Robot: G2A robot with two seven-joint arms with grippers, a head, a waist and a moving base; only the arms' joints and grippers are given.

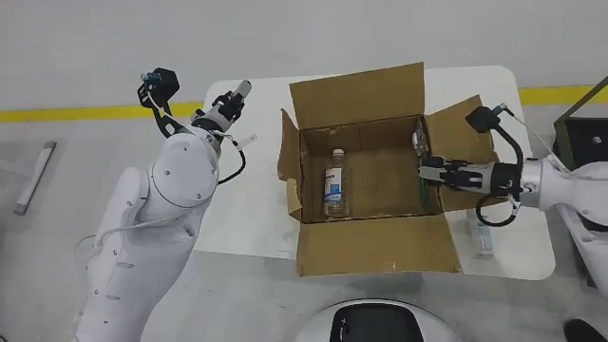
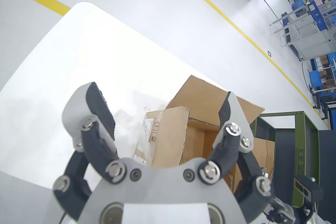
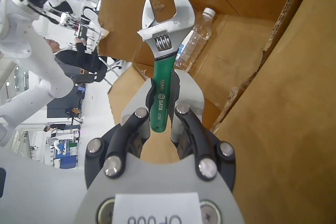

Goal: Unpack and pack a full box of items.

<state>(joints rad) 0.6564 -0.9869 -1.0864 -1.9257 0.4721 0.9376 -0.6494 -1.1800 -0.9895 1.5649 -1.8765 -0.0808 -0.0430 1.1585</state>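
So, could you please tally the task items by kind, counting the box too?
Bottle: 2, one bottle in the box, a likely second bottle on the table
Wrench: 1, in the right gripper
Box: 1
Total: 4

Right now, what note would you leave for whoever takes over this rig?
Left gripper: open, empty, above the table beside the box.
Right gripper: shut on the wrench by its green handle, over the box's open top.
Bottle lies flat inside the box.
Done: unclear; packing or unpacking cannot be told.
Left: probably place the wrench, then deal with the bottle.
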